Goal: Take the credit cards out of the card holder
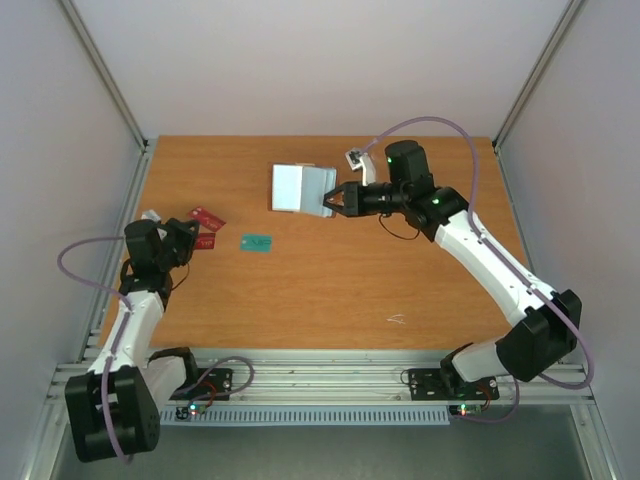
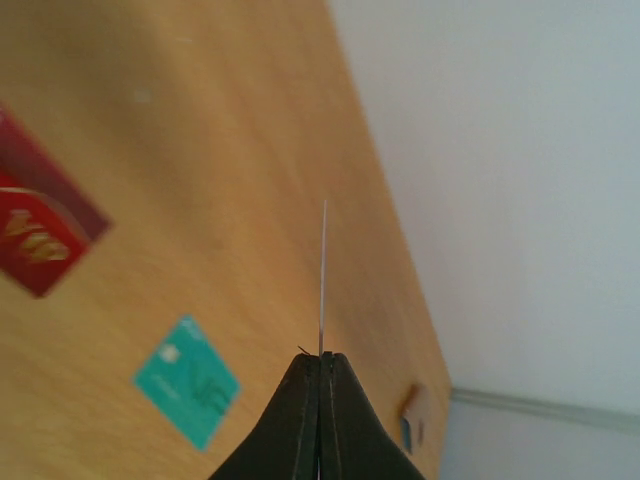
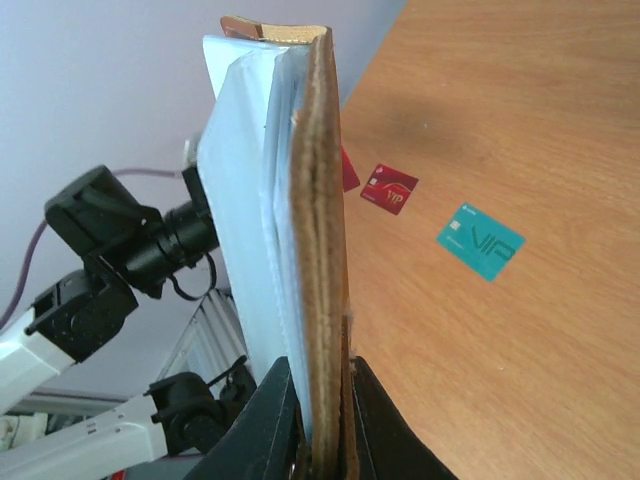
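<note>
1. Grip on the card holder point(image 1: 300, 187) was the right gripper's point(image 1: 335, 200), jaws narrow on its right edge, at far centre.
2. Left gripper point(image 1: 190, 235), near left, pinched a thin card point(image 2: 323, 280); best lowered flat beside the teal card point(image 1: 257, 242) before release.
3. Holder was open; long axis left-right, free end pointing left.

card holder point(image 3: 300, 250) open, pale lining showing, pinched upright in right fingers point(image 3: 268, 425). thin card point(image 2: 323, 280) edge-on in left fingers point(image 2: 295, 420); teal card point(image 2: 187, 381) and red cards point(image 2: 40, 230) flat on bench beyond them.
</note>
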### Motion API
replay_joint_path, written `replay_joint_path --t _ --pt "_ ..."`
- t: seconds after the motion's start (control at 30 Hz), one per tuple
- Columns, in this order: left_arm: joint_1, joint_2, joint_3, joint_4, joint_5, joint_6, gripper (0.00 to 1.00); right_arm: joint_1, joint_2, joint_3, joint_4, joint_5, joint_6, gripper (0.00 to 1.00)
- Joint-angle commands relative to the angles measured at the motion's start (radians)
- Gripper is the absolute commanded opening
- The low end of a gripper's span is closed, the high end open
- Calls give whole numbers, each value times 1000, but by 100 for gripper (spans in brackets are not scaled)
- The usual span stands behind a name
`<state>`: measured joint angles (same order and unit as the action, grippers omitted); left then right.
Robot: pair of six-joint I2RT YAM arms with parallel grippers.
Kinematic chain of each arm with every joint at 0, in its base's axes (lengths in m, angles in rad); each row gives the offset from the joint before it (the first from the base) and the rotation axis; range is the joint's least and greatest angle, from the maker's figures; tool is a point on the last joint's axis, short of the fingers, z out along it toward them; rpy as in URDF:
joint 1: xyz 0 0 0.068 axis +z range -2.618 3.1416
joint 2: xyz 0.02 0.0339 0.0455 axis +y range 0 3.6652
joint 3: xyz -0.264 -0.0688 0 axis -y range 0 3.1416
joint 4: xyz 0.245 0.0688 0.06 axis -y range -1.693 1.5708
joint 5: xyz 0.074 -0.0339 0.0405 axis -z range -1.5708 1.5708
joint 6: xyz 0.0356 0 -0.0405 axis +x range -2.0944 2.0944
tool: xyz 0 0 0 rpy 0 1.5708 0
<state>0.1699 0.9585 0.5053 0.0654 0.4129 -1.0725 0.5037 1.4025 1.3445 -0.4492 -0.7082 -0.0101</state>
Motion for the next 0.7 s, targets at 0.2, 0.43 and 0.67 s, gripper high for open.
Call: replay_joint_path --t 0.2,0.43,0.67 --pt "87 213 -32 -61 -237 -152 0 -64 167 190 -68 -78 26 1" --pt "96 381 28 -61 -235 -206 0 -113 284 307 -92 -139 26 1" --pt "95 439 99 -99 -237 -298 0 -128 334 355 -107 -174 26 1"
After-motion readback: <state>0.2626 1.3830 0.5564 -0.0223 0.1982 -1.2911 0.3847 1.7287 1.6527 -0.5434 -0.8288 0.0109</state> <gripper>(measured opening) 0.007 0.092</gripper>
